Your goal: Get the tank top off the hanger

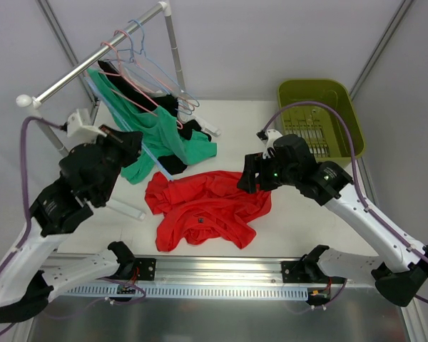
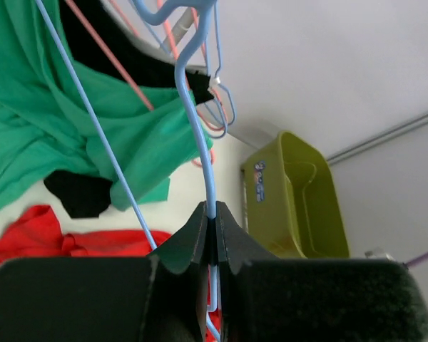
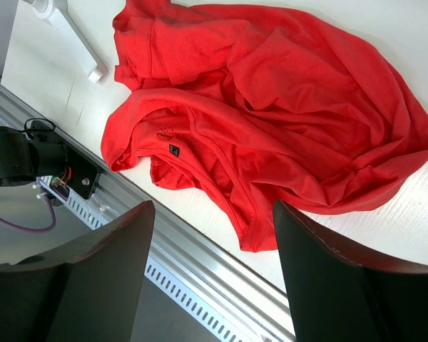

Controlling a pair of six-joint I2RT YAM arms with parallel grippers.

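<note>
Hanger between closed left jaws

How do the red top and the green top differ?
The red top lies crumpled on the table; the green top hangs at the rack, its lower edge reaching the table. The open right gripper is over the red top; the left gripper is shut on a blue hanger by the green top. Both are wrinkled.

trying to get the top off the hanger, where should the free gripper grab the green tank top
Probably the loose lower hem of the green tank top, approached from the right by the open right gripper. The left gripper pinches the blue hanger, which is empty, and the green cloth droops from other hangers on the rack toward the table.
</note>
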